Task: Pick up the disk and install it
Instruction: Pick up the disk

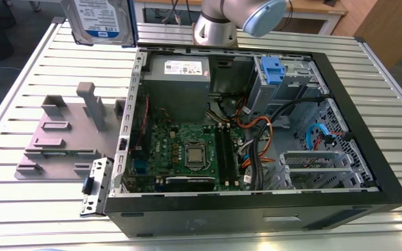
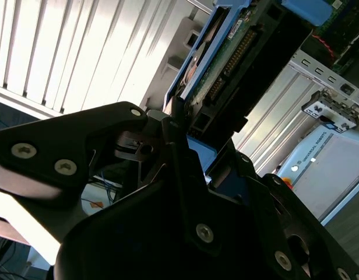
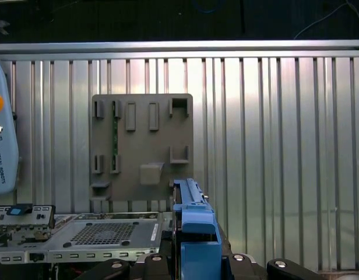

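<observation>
Gripper (image 2: 175, 116) clamps the disk (image 1: 102, 21) edgewise, aloft, clear of the case (image 1: 243, 214).

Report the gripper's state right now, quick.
Gripper: closed on the disk, holding it in the air by its blue-railed edge; the disk is not yet in the computer case.

The disk (image 2: 226, 61) is held on edge in the gripper (image 2: 176, 119), raised clear of the table (image 1: 40, 68). Below the gripper, on the table, a fixture plate (image 3: 141, 146) is laid just beside the open computer case (image 1: 243, 212).
</observation>
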`<state>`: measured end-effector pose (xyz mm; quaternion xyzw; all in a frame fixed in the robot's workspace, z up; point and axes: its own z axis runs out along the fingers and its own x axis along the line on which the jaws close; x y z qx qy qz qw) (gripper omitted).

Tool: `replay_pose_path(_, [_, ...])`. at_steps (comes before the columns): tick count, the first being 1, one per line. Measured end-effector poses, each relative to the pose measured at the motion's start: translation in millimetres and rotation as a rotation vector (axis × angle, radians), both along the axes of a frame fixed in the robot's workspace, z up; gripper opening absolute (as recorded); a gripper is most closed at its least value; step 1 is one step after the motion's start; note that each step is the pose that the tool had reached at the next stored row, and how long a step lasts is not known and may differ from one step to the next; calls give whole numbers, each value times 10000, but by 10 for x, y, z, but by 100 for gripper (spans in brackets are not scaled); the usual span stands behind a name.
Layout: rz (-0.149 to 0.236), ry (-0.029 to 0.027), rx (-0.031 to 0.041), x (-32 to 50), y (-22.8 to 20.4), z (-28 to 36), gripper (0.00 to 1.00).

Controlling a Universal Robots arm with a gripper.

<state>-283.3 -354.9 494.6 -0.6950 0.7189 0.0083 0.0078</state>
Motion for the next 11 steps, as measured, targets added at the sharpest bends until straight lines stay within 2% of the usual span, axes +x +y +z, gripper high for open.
replay_pose_path(11, [0,1,0,20,0,0,36])
